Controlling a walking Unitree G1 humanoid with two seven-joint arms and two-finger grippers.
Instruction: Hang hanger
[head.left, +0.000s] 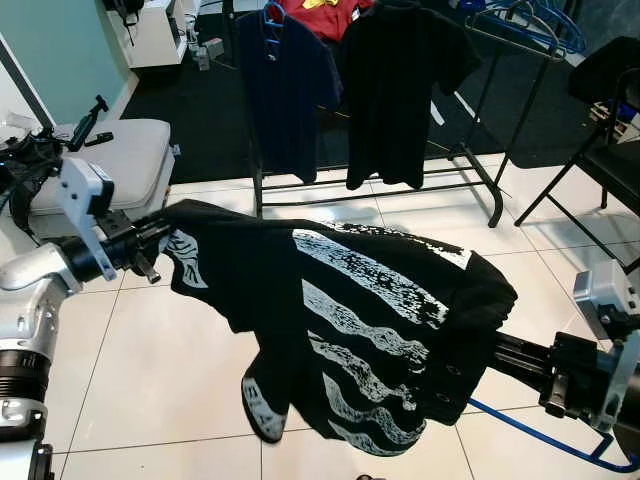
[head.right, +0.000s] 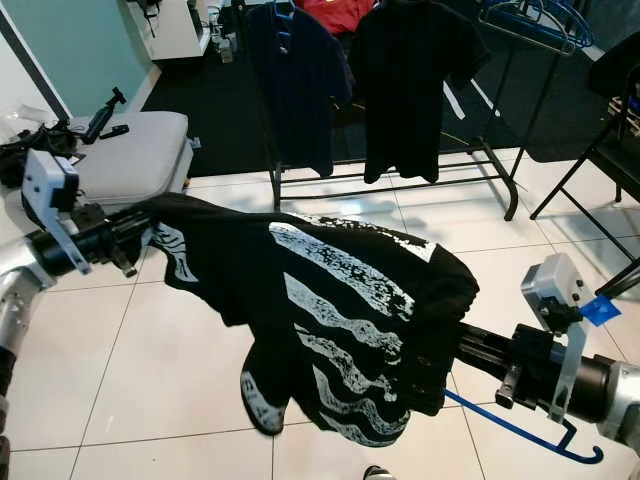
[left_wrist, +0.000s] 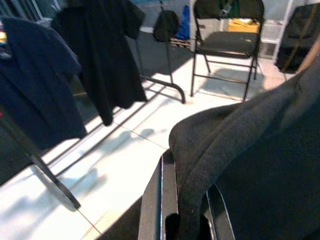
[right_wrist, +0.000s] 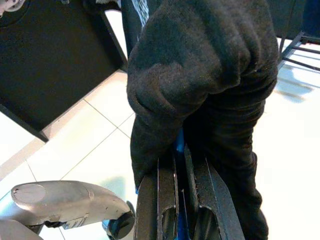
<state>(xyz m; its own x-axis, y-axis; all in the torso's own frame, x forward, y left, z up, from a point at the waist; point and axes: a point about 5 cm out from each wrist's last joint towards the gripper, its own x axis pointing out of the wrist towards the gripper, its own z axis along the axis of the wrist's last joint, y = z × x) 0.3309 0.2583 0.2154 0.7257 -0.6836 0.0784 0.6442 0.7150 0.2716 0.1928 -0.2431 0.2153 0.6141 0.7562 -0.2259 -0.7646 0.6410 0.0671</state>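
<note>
Stretching across mid-frame, your black printed shirt (head.left: 350, 320) hangs between both arms; left pincer (left_wrist: 182, 200) pinching its edge at left, right pincer (right_wrist: 182, 200) pinching blue hanger (head.right: 520, 428) lower right, clothes rack (head.left: 480, 170) behind.

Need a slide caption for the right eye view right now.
Both grippers, left and right, stretch a black printed shirt on a blue hanger before the clothes rack.

Black shirt (head.left: 350, 320) with white wave print, blue hanger (head.right: 520, 430).
</note>
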